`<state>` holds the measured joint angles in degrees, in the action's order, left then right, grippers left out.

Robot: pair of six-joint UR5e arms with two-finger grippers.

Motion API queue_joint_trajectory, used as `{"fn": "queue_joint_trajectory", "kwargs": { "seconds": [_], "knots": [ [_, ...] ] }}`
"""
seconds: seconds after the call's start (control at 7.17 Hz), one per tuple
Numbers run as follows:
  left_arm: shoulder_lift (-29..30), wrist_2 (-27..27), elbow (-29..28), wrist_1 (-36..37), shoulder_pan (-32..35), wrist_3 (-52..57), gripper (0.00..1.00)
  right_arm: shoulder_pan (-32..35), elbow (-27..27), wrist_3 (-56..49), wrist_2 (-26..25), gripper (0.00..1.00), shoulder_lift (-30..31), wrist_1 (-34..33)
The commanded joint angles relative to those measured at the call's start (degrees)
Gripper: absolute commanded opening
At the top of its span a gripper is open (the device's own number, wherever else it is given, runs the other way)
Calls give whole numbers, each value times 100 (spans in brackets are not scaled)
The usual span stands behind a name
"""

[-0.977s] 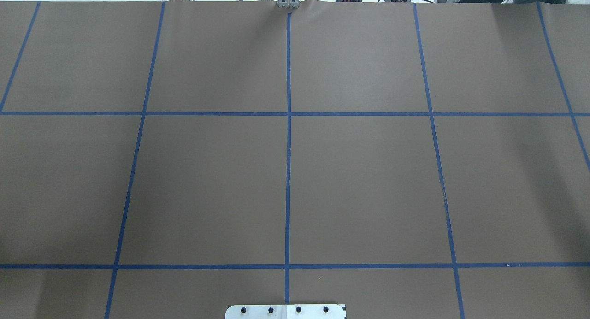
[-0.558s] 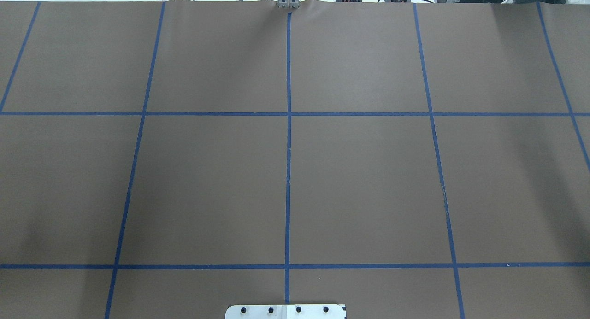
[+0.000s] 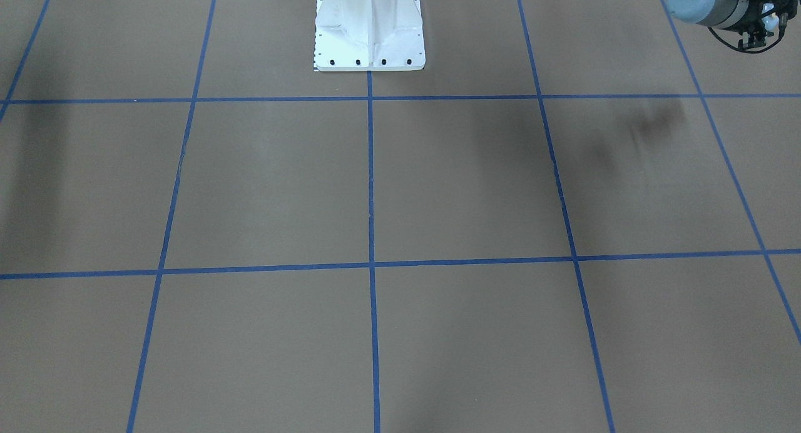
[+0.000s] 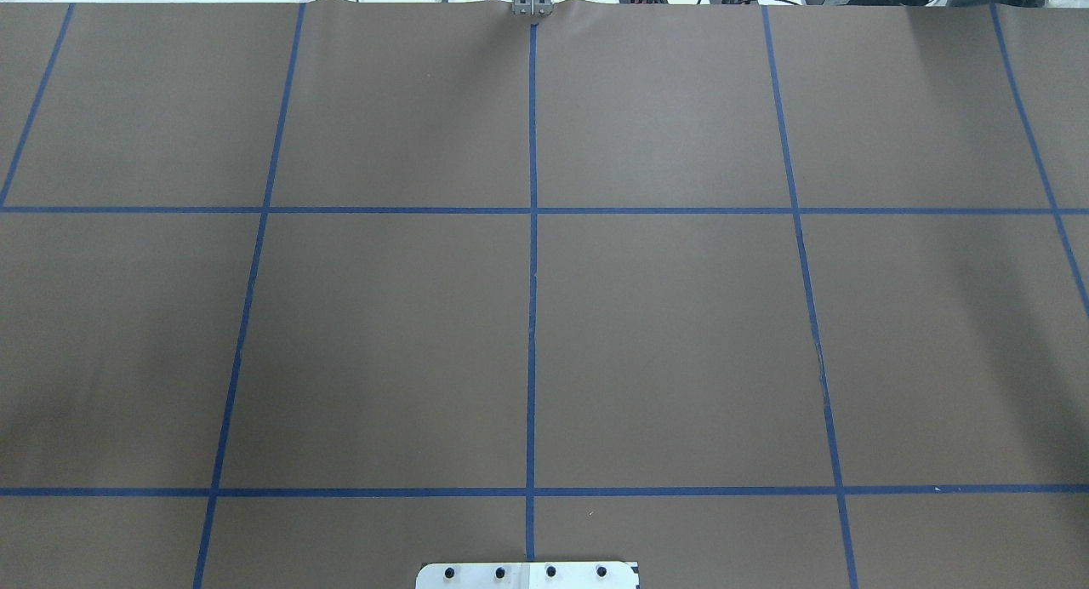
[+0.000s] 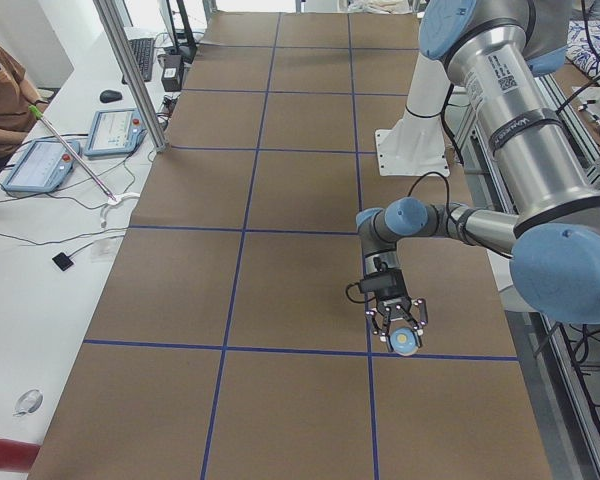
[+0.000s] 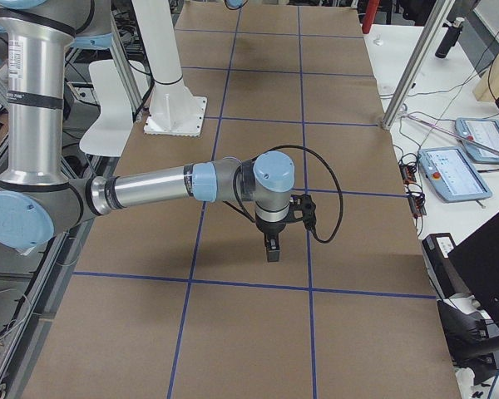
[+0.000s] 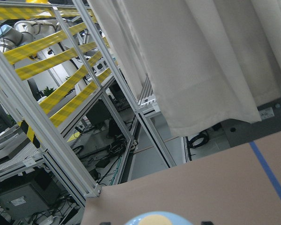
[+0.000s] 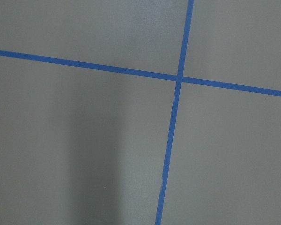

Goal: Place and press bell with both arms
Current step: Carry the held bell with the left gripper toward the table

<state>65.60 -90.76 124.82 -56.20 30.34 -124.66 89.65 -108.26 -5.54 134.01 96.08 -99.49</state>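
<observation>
The bell, light blue with a cream-yellow button, sits between the fingers of my left gripper, which holds it above the brown table near a blue tape line. The bell's top shows at the bottom edge of the left wrist view. Only the left arm's wrist shows in the front-facing view. My right gripper points down over the table. It shows only in the exterior right view, so I cannot tell if it is open or shut. The overhead view shows neither arm.
The white pedestal base stands at the robot's side of the brown table, which is marked with a blue tape grid. A metal post, tablets and a seated person are along the far white bench.
No arm or bell enters the overhead view. Only a faint shadow on the table's left side has drifted.
</observation>
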Motion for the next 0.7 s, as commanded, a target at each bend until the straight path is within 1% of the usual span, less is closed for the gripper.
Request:
{"fn": "queue_joint_trajectory", "kwargs": {
  "seconds": [0.0, 0.14, 0.28, 0.42, 0.56],
  "knots": [
    [2360, 934, -525, 1275, 1461, 1527, 0, 0, 24, 18, -7, 100, -19, 0],
    [2788, 1224, -660, 1269, 1762, 2150, 0, 0, 68, 18, -7, 100, -28, 0],
    [3453, 1427, -696, 1243, 2078, 3053, 0, 0, 129, 18, 2, 100, -28, 0],
    [3965, 1560, -809, 1164, 2116, 3488, 0, 0, 130, 18, 11, 100, -28, 0],
    [4413, 1674, -880, 755, 2073, 3510, 0, 0, 139, 18, 2, 100, -28, 0]
  ]
}}
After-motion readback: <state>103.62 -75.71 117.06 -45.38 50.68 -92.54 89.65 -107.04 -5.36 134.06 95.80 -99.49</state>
